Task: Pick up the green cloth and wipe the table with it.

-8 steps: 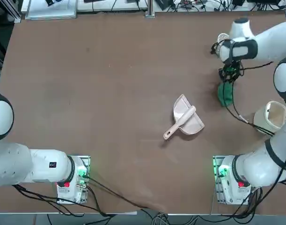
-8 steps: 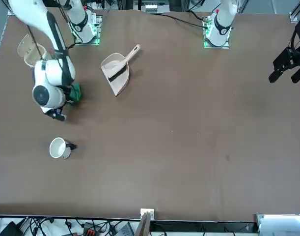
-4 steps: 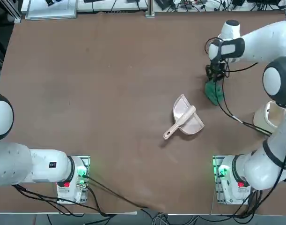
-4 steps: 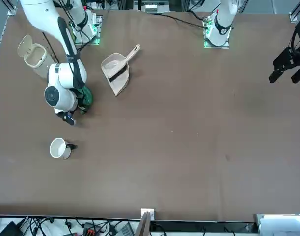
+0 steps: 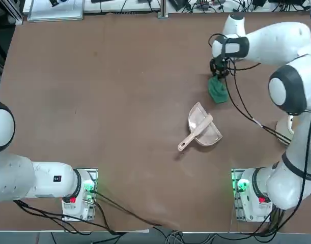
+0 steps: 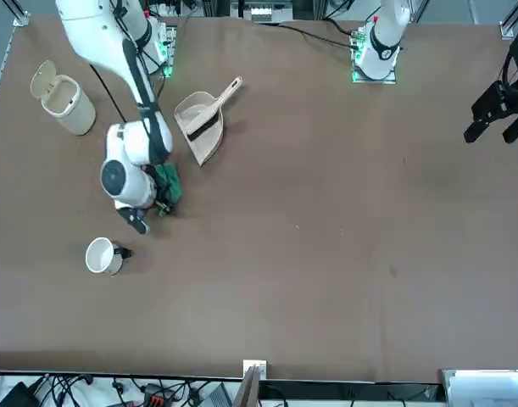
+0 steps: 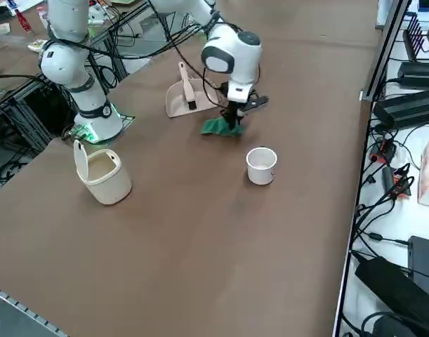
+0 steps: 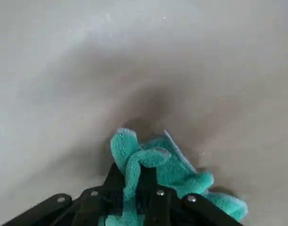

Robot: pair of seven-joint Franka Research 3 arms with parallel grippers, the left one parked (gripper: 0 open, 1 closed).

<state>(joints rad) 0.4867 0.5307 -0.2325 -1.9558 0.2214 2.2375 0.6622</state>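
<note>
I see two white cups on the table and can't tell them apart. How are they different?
The mug is small and round, standing near the green cloth; the bin is bigger and taller. The bin has a lid flipped up behind it; the mug has none. The mug is whiter, the bin creamier. Both stand upright and open on the table.

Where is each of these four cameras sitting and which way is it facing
Top: overhead, looking down on the table; both arm bases at the bottom, right gripper holding the green cloth.
Front: across the table, facing the robot; right arm at picture left.
Right side: raised at the robot's right, looking diagonally across.
Right wrist: on the arm, looking past its fingers at the cloth.
Top and front both show the dustpan.
</note>
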